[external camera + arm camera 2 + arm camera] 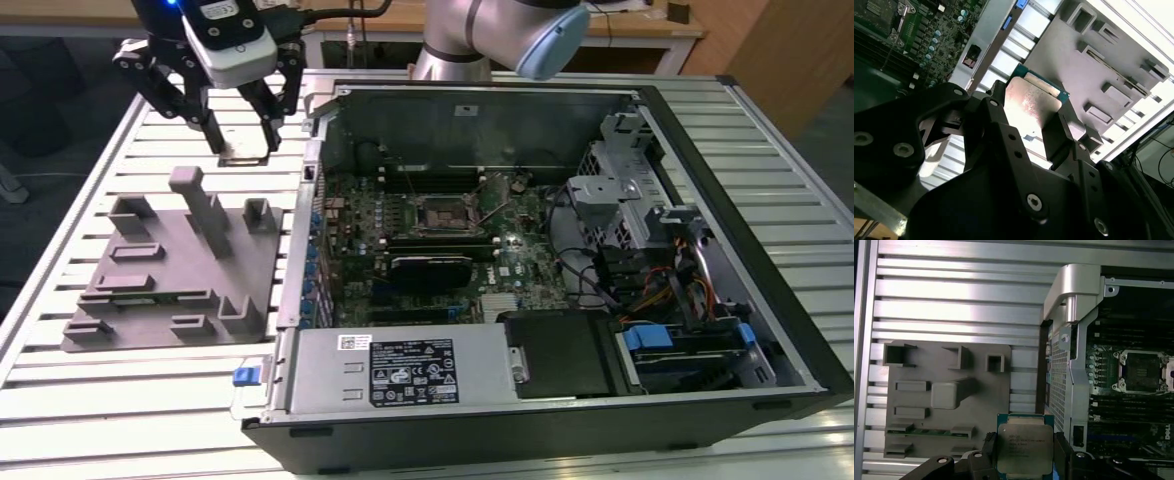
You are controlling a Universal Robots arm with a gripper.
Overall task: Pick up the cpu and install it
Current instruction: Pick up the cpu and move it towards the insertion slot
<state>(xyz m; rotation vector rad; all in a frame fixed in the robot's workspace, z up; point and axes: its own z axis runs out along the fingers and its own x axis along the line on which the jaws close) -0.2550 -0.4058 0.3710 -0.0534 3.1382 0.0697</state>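
- Gripper (247, 150): your fingers are clamped on the cpu (1024, 449), gripping two opposite edges; its silver-grey top shows in the first wrist view.
- Position: you hold the cpu in the air above the slatted desk (134, 420), between the grey moulded tray (147, 265) and the open computer case (534, 435).
- Socket (442, 212): dark square on the motherboard inside the case, well apart from the cpu.
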